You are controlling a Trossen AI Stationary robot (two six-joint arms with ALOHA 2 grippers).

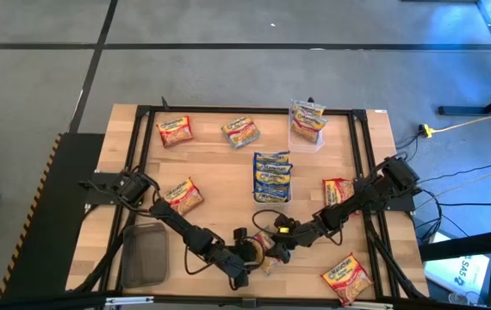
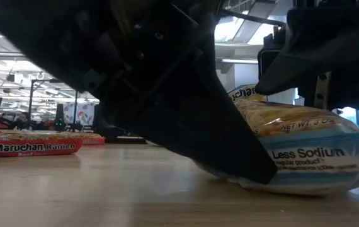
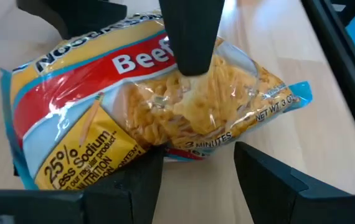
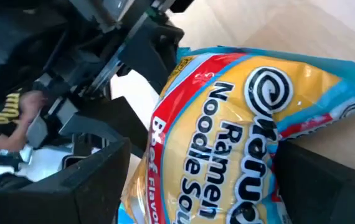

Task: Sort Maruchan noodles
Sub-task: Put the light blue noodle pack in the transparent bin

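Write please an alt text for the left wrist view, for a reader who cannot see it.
A blue-edged Maruchan beef ramen packet lies on the wooden table, marked 25% less sodium. The left gripper has its dark fingers at the packet's near edge; another dark finger presses on it from across.

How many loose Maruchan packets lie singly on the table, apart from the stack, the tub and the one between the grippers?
5 packets: two along the far edge, one mid-left, one right of the stack, one at the near right corner. The arms may hide others.

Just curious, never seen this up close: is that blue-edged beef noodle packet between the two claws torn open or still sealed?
The beef noodle packet looks sealed: noodles show through unbroken clear wrapper, none spilled on the table. Both its ends are visible.
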